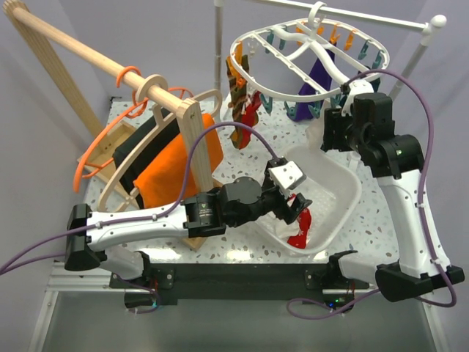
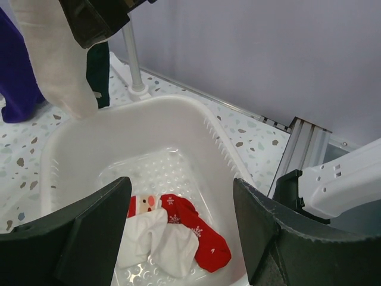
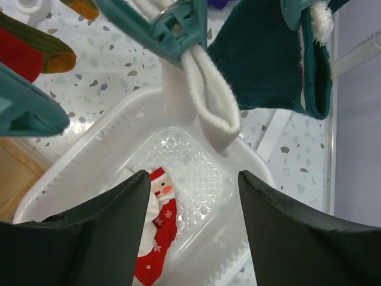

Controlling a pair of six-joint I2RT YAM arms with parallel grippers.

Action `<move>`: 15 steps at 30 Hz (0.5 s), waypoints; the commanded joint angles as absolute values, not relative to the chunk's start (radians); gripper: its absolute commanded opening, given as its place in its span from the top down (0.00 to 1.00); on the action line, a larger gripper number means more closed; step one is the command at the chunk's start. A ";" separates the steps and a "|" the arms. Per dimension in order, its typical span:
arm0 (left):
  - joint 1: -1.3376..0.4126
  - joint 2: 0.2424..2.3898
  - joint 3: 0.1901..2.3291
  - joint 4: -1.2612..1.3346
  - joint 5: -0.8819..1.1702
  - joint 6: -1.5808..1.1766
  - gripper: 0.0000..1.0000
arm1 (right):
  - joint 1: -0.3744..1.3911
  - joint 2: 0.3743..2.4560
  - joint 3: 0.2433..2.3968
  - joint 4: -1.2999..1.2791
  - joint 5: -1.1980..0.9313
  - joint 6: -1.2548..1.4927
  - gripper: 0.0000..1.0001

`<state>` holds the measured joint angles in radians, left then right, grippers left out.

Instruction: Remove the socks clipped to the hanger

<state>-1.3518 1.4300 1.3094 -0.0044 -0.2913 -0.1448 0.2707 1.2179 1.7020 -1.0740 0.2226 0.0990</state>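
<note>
The white oval hanger [image 1: 308, 62] hangs from a rail at the back, with orange and teal clips. A brown-striped and red sock [image 1: 242, 110], a purple sock [image 1: 319, 77] and a dark green sock [image 1: 300, 110] hang from it. In the right wrist view a teal clip [image 3: 172, 27] holds a white sock [image 3: 202, 101] beside the dark green sock [image 3: 262, 56]. A red Santa sock with white parts [image 2: 196, 232] lies in the white basin [image 1: 344, 183]. My left gripper [image 2: 178, 190] is open and empty above that sock. My right gripper [image 3: 193, 179] is open and empty just beside the white sock.
A wooden rod [image 1: 80, 51] at the left carries wooden coat hangers [image 1: 187, 121], thin orange hangers [image 1: 95, 147] and an orange and black cloth [image 1: 172, 165]. The white rail's post [image 2: 134, 59] stands behind the basin. The table's right edge [image 2: 297, 155] is close to the basin.
</note>
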 commanded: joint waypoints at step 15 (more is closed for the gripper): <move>-1.356 1.345 1.269 0.123 -0.272 -0.127 0.27 | 0.218 1.158 1.529 -0.732 0.115 0.021 0.53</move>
<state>-1.3518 1.3796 1.2659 0.0525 -0.2901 -0.1368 0.2203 1.1831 1.5665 -0.8391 0.1368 0.0349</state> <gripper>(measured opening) 0.740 0.489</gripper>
